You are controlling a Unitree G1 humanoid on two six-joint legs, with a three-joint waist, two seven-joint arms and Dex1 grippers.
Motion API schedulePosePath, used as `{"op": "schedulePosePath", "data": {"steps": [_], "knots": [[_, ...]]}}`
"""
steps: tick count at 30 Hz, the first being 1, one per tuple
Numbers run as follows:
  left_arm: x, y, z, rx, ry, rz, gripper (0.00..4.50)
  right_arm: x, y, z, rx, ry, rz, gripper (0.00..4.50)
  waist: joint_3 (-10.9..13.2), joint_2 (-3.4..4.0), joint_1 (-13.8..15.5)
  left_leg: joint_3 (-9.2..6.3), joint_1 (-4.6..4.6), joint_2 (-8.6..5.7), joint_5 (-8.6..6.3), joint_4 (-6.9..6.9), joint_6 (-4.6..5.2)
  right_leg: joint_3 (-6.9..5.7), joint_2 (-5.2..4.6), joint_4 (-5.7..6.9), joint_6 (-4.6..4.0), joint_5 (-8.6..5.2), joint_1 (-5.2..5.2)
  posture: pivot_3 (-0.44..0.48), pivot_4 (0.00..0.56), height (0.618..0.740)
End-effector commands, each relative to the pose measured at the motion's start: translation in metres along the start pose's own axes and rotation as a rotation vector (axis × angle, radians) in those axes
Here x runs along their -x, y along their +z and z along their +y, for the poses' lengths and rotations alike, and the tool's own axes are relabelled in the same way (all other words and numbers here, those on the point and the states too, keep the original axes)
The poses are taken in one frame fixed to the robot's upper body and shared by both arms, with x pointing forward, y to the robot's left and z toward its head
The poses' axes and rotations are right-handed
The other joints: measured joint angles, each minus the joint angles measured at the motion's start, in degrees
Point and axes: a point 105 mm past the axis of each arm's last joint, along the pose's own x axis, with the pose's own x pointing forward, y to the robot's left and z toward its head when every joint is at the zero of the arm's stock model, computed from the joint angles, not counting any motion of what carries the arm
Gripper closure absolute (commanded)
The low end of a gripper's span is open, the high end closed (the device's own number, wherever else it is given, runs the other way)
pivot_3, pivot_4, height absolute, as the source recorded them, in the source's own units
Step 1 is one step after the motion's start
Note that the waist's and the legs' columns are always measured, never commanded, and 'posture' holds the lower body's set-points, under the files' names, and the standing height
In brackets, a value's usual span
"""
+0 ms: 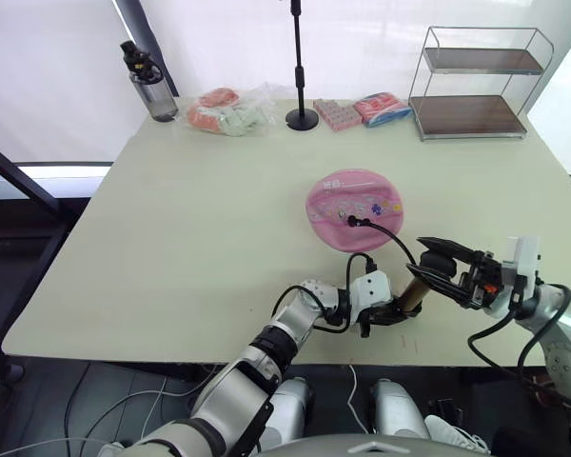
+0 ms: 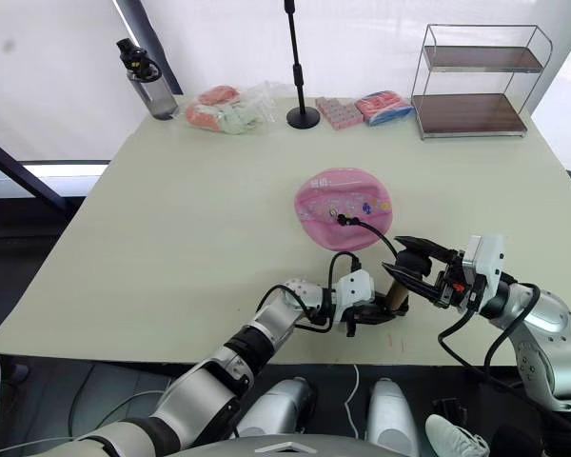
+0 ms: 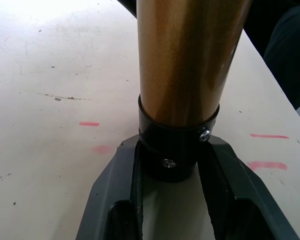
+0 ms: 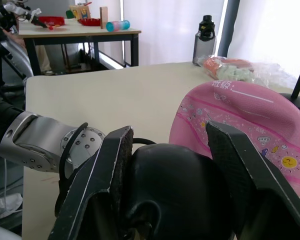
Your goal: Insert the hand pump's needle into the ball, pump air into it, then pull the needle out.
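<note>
The ball [image 1: 354, 208] is a pink flattish disc with small printed pictures, lying on the table right of centre. The pump's thin black hose [image 1: 385, 233] runs from a spot on the ball's near side down to the hand pump [image 1: 416, 290], a bronze cylinder tilted near the front edge. The needle is hidden where the hose tip meets the ball. My left gripper [image 1: 388, 311] is shut on the pump's black lower end cap [image 3: 172, 150]. My right gripper [image 1: 438, 268] is shut on the black handle [image 4: 170, 190] at the pump's upper end.
Along the far edge stand a dark water bottle [image 1: 150, 86], a plastic bag of packets [image 1: 230, 111], a black stand [image 1: 301, 116], pink packets [image 1: 366, 109] and a two-tier wire shelf [image 1: 476, 81]. The table's front edge [image 1: 219, 360] runs just under both grippers.
</note>
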Motion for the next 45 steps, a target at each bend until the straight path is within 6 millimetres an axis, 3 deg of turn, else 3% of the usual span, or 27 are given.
{"op": "schedulePosePath", "data": {"steps": [1,11,21,31,45], "knots": [[0.003,-0.021,-0.007,0.053,-0.009,0.066,3.41,0.000,-0.027,0.021,-0.186,0.059,0.086,2.59,-0.07,-0.03,0.00,-0.01,0.00,0.00,0.00,-0.01,0.00,0.00,0.00,-0.02,0.00,0.00,0.01,0.000,0.150,0.736],[0.003,-0.023,-0.007,0.059,-0.007,0.071,3.41,0.000,-0.008,0.012,-0.212,0.041,0.064,2.59,-0.14,-0.10,0.01,-0.07,-0.03,0.01,-0.01,-0.05,0.00,-0.06,0.02,-0.11,0.00,-0.01,0.02,0.000,0.150,0.736],[0.004,-0.026,-0.008,0.063,-0.011,0.077,3.41,-0.001,0.043,-0.002,-0.148,0.043,-0.032,2.59,-0.10,-0.09,0.04,-0.08,-0.17,0.00,-0.01,-0.05,0.01,-0.08,-0.03,-0.14,0.01,-0.01,-0.02,0.000,0.150,0.736],[0.004,-0.027,-0.008,0.062,-0.012,0.080,3.41,0.004,0.107,-0.021,-0.027,0.022,-0.114,2.59,0.07,-0.02,0.03,-0.10,-0.21,-0.01,-0.01,-0.03,0.01,-0.12,-0.04,-0.10,0.01,-0.01,-0.06,0.000,0.150,0.736],[0.004,-0.030,-0.008,0.066,-0.010,0.087,3.41,0.016,0.152,-0.026,0.057,0.029,-0.164,2.59,0.12,0.00,0.04,-0.08,-0.25,-0.01,-0.01,-0.02,0.02,-0.14,-0.08,-0.10,0.02,-0.01,-0.07,0.000,0.150,0.736]]}}
